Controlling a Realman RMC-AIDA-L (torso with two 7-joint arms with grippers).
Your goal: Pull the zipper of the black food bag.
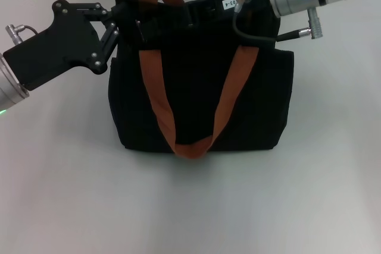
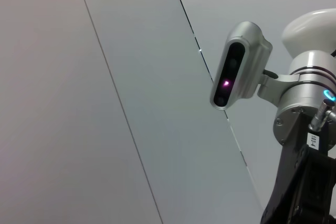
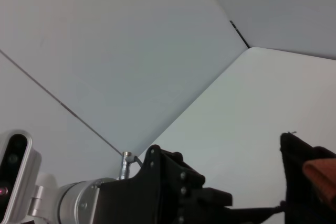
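- Left gripper: black, at the bag's upper left corner, its fingers reaching in against the fabric beside the handle. They are clenched on the fabric.
- Right gripper: over the bag's top edge toward the right, mostly hidden against the fabric; its state cannot be told.
- Zipper: not visible in any view; presumably along the top edge between the two grippers.
- Black food bag: upright on the white table, orange-brown handles draped down its front.
- Step in hand, as I judge it: both arms engaged at the top — one steadying, one seeking the pull tab.
- Next move calls for: a sure pinch on the tab, then a straight pull along the track while the other end is held.
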